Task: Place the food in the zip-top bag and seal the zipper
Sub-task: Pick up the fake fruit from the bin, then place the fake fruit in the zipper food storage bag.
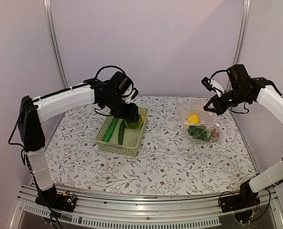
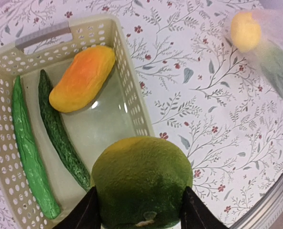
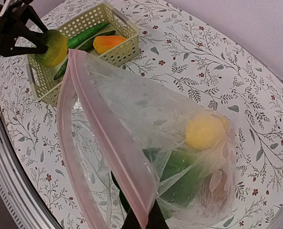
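Observation:
My left gripper [image 2: 141, 215] is shut on a round green-yellow toy fruit [image 2: 141, 179], held just above the near right corner of the pale green basket [image 2: 127, 81]. Inside the basket lie an orange-yellow piece [image 2: 82, 78] and two green cucumbers [image 2: 29, 152] [image 2: 60, 133]. My right gripper [image 3: 144, 222] is shut on the pink zipper [image 3: 108, 138] of the zip-top bag [image 3: 132, 100], lifting its mouth open toward the basket. In the bag sit a yellow piece [image 3: 206, 131], a leafy green piece [image 3: 179, 176] and a brown piece [image 3: 217, 188]. From above, the bag [image 1: 198, 125] lies at the right and the basket [image 1: 114, 145] at the centre left.
The floral tablecloth [image 1: 170, 162] covers the table, with a metal rail [image 1: 146, 210] along the near edge. Two upright poles [image 1: 55, 43] [image 1: 241, 33] stand at the back corners against a plain wall.

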`<action>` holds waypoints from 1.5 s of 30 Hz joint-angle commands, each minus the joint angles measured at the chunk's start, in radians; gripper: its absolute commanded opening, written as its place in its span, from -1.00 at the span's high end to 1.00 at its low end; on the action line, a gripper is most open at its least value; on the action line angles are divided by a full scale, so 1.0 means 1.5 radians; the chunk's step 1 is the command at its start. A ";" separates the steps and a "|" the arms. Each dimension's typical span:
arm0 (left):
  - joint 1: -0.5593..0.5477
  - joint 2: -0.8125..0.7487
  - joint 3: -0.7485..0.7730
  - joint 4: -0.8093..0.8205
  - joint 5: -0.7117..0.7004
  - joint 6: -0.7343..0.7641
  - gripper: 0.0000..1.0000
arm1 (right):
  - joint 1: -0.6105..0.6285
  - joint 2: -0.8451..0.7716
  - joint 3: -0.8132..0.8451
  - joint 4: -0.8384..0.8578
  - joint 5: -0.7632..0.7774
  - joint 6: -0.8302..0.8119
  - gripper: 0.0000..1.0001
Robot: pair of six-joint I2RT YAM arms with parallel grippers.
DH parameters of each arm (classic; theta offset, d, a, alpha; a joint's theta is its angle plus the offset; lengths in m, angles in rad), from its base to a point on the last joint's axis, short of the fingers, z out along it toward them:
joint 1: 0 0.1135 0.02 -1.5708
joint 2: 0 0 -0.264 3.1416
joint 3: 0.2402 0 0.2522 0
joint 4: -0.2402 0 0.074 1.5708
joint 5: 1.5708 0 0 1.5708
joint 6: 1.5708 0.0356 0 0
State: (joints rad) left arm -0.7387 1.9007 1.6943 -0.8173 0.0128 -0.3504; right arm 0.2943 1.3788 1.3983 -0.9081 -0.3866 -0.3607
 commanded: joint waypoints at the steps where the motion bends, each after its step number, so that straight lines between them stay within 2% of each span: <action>1: -0.021 -0.050 0.044 0.090 0.041 0.006 0.10 | 0.005 -0.012 0.008 -0.010 -0.031 -0.009 1.00; 8: -0.113 -0.098 0.021 0.303 0.020 0.080 0.11 | 0.028 -0.003 0.021 -0.028 -0.058 -0.017 1.00; 12: -0.147 -0.110 -0.035 0.456 0.056 0.083 0.13 | 0.037 0.007 0.035 -0.038 -0.071 -0.020 1.00; 16: -0.177 -0.101 -0.059 0.562 0.097 0.101 0.12 | 0.039 0.019 0.051 -0.045 -0.089 -0.018 1.00; 21: -0.195 -0.051 -0.023 0.564 0.119 0.125 0.11 | 0.040 0.031 0.065 -0.053 -0.112 -0.014 1.00; 25: -0.202 0.005 0.031 0.490 0.077 0.149 0.13 | 0.039 0.034 0.069 -0.055 -0.118 -0.012 1.00; 34: -0.206 0.101 0.103 0.398 -0.006 0.184 0.11 | 0.039 0.037 0.086 -0.071 -0.116 -0.004 1.00; 36: -0.206 0.128 0.134 0.386 -0.043 0.182 -0.05 | 0.040 0.036 0.084 -0.070 -0.117 -0.006 1.00; 39: -0.207 0.169 0.207 0.380 -0.084 0.137 -0.56 | 0.040 0.039 0.090 -0.070 -0.123 -0.005 1.00; 40: -0.206 0.177 0.230 0.379 -0.086 0.128 -0.65 | 0.040 0.042 0.095 -0.071 -0.123 -0.004 1.00; 42: -0.207 0.174 0.255 0.395 -0.089 0.119 -0.76 | 0.040 0.046 0.104 -0.073 -0.119 -0.002 1.00; 45: -0.209 0.133 0.217 0.451 -0.089 0.117 -0.83 | 0.039 0.051 0.110 -0.071 -0.107 0.002 1.00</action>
State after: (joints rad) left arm -1.0370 2.1689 2.0277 -0.2176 -0.0841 -0.1509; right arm 0.3470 1.4425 1.5227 -1.0096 -0.5377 -0.3729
